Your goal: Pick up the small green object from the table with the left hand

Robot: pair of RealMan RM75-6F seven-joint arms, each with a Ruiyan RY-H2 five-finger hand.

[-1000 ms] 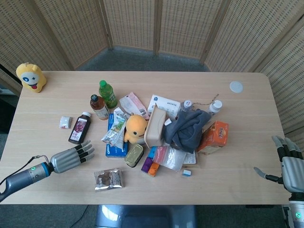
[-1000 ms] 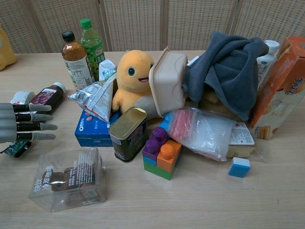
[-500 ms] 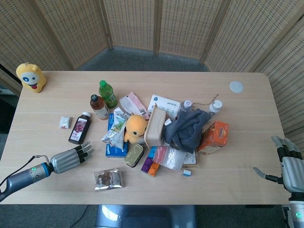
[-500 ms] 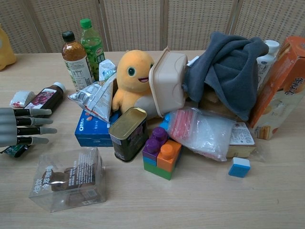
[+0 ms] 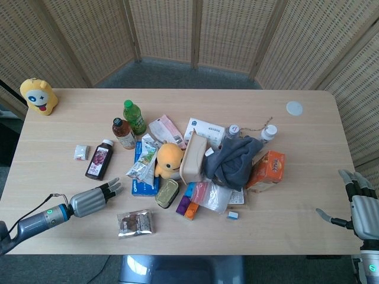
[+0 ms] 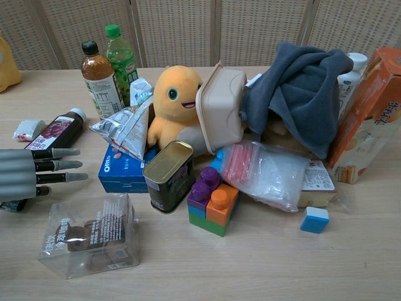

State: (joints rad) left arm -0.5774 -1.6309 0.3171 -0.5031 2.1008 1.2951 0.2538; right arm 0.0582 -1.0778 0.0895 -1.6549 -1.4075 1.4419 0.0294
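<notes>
A small green object (image 6: 11, 205) lies on the table at the far left of the chest view. Only a dark sliver of it shows under my left hand (image 6: 28, 174). That hand hovers over it with straight fingers spread, pointing right, and holds nothing. In the head view the left hand (image 5: 93, 199) is near the front left of the table, and the green object is hidden beneath it. My right hand (image 5: 359, 205) hangs open off the table's right edge, far from everything.
A clear snack packet (image 6: 88, 241) lies just in front of the left hand. A dark juice bottle (image 6: 57, 129) and a small white packet (image 6: 28, 130) lie behind it. A blue Oreo box (image 6: 118, 177), a tin can (image 6: 166, 177) and the central pile stand to its right.
The left hand has slid slightly right and toward the front edge. It now covers most of the green object, which showed more plainly below the fingers before. The right hand has not moved.
</notes>
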